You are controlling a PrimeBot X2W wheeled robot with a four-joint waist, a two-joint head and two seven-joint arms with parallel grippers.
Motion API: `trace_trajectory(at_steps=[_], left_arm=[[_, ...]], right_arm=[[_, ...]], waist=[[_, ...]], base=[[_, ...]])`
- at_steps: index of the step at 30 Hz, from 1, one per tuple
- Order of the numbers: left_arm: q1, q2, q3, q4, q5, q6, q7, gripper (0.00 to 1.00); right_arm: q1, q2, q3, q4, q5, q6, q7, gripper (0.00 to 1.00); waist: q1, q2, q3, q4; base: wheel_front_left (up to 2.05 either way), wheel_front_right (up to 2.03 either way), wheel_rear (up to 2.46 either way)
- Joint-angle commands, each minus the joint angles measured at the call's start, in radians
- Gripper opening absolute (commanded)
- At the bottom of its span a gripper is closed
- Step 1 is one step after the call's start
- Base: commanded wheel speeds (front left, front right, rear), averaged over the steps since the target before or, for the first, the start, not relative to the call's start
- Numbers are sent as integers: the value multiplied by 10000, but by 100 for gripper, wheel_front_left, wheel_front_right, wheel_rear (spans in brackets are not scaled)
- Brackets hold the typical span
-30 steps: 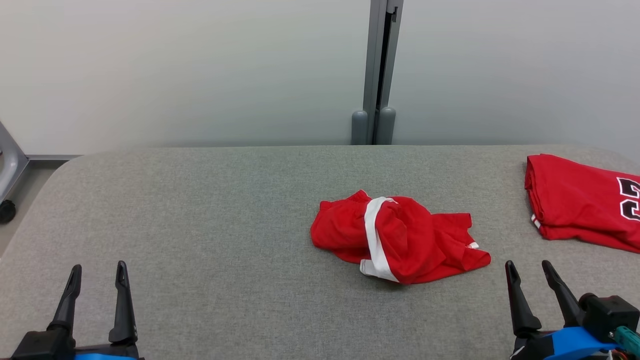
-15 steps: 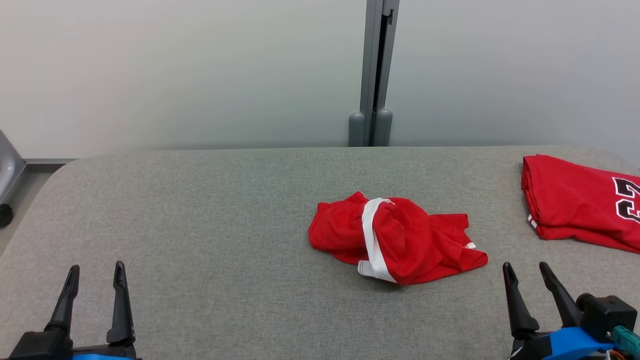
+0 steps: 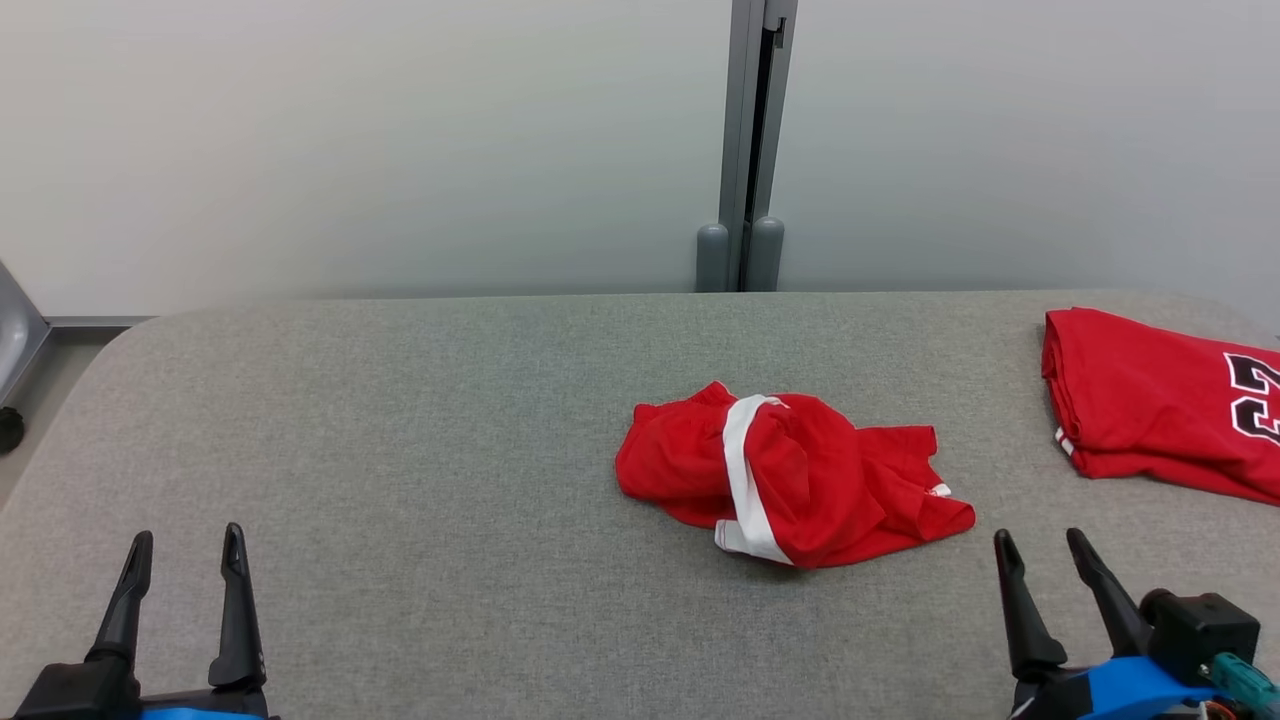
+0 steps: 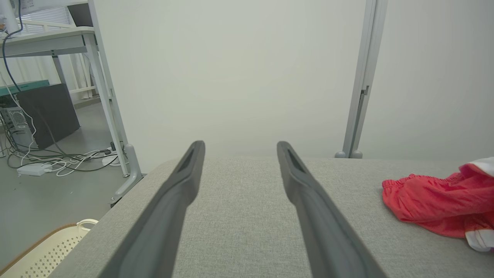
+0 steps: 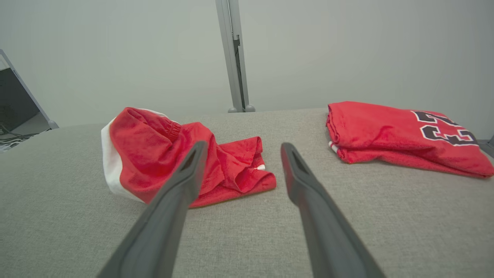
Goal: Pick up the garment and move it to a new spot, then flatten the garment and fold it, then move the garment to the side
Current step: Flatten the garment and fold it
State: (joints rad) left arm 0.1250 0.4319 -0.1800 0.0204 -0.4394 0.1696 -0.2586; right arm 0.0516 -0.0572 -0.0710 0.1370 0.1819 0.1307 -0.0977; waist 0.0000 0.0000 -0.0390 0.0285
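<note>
Grey fabric table (image 3: pixel 400 400) w/ pale wall behind, grey post (image 3: pixel 745 150) at upper centre of head view. Lower left: left gripper (image 3: pixel 188 538), fingers spread apart, nothing btwn them, over bare table. Left wrist view: desk (image 4: pixel 46 38) + cables (image 4: pixel 58 162) on floor at upper left, pale perforated basket (image 4: pixel 42 255) in bottom left corner. Centre-right of head frame: garment (image 3: pixel 800 480), red w/ white stripe, crumpled in a heap on the table, clear of both grippers. Lower right: right gripper (image 3: pixel 1038 540), fingers parted too, empty, near the heap's lower right corner, not touching. Far right edge: folded red jersey (image 3: pixel 1150 410) w/ black numerals, well apart from the heap
</note>
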Motion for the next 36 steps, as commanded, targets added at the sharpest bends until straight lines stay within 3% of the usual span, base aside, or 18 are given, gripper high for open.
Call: trace_trajectory(at_steps=[1, 7, 12, 22, 29, 36], left_arm=[[1, 22, -60, -54, 5, 60, 2, 100], [-277, -84, -172, -77, 72, 47, 11, 100], [-660, -157, -292, -84, 118, 20, 12, 100], [-1756, -660, -654, 267, 364, -173, -50, 100], [-1941, -918, -581, 557, 502, -249, -66, 100], [-1746, -1024, -317, 500, 643, -317, -71, 100]], right_arm=[[-180, 14, 152, 9, 61, 1, -10, 100], [-1384, -305, 917, 264, 81, 1, 55, 100], [-3558, -643, 1778, 1066, 35, 1, 228, 100], [-7248, -1176, 3199, 4928, 178, 1, 621, 100], [-7032, -977, 3802, 7190, 848, 1, 142, 100], [-6099, -702, 4476, 7876, 1760, 1, -191, 100]], waist=[[0, 0, 45, 42], [0, 0, 235, 211], [0, 0, 710, 470], [0, 0, 1864, 1286], [0, 0, 1964, 1588], [0, 0, 1846, 1511]], base=[[0, 0, 0], [0, 0, 0], [0, 0, 0], [0, 0, 0], [0, 0, 0], [0, 0, 0]])
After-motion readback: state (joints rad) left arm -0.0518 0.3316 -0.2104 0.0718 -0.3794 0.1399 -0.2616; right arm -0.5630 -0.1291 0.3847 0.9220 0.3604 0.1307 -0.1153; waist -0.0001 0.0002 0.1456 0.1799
